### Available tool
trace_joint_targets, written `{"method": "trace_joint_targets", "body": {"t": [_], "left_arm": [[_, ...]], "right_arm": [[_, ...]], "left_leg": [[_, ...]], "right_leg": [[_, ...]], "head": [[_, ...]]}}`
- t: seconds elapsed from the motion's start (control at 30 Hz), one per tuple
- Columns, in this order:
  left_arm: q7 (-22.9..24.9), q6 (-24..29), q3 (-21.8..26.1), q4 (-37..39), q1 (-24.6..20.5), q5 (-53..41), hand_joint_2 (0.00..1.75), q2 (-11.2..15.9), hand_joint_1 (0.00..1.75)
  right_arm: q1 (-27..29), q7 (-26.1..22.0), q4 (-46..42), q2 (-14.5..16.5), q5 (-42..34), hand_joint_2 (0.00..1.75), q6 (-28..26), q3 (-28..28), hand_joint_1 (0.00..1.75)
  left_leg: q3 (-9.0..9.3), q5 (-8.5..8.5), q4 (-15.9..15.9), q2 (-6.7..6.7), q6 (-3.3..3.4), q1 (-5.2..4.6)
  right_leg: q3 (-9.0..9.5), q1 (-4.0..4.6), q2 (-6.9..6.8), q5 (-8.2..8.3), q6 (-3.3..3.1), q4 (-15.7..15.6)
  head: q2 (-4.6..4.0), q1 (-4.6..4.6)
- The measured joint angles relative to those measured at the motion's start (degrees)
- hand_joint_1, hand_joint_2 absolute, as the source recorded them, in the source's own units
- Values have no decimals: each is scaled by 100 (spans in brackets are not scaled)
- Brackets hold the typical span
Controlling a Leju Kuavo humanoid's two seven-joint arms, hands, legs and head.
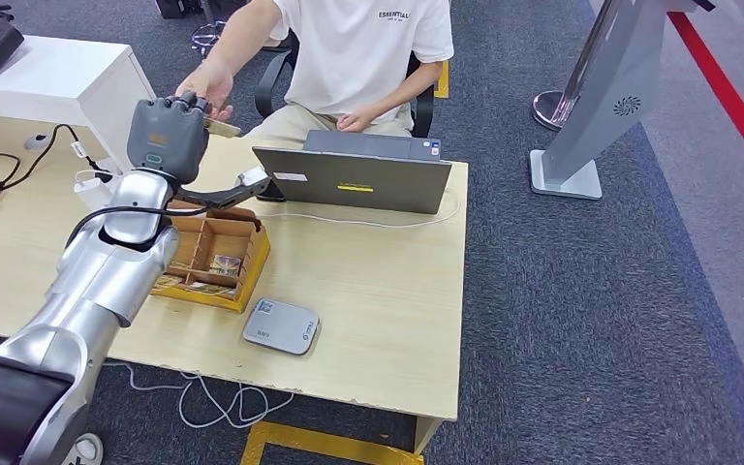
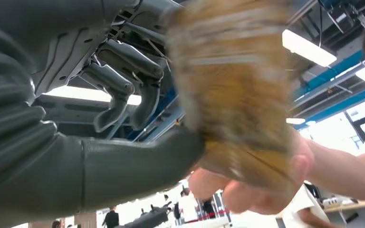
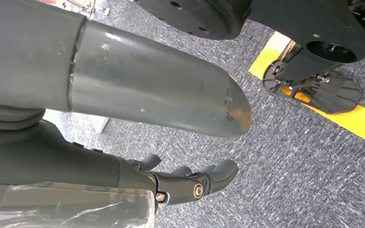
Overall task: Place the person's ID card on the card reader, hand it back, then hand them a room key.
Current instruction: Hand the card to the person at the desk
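My left hand [image 1: 168, 133] is raised over the desk's far edge and pinches a tan card [image 1: 219, 127] that points at the seated person. The person's hand [image 1: 206, 85] reaches in and touches the card's far end. In the left wrist view my thumb [image 2: 138, 166] presses against the blurred tan card [image 2: 233, 85], while the person's fingers [image 2: 247, 187] grip its other end. The grey card reader [image 1: 281, 325] lies flat near the desk's front, nothing on it. My right hand [image 3: 123, 171] hangs over the carpet, fingers loosely apart, holding nothing.
A wooden box [image 1: 208, 257] with compartments of cards sits under my left forearm. An open grey laptop [image 1: 354, 174] stands at the desk's far edge in front of the person. Cables run along the desk's left. A grey kiosk stand [image 1: 591, 107] is on the right.
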Motion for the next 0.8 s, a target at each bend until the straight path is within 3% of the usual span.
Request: {"method": "trace_joint_targets", "body": {"t": [0.6,0.8], "left_arm": [[-2,-54,-3,-50,173,243,175,-161,0],[-265,-251,-42,-705,586,549,175,-164,0]], "right_arm": [[8,-2,0,0,-86,0,-1,0,0],[42,-46,0,0,-224,0,-1,-9,0]], "left_leg": [[0,0,0,0,0,0],[0,-1,0,0,0,-1]], "right_leg": [[0,0,0,0,0,0],[0,0,1,0,0,0]], "head": [[0,0],[0,-1]]}}
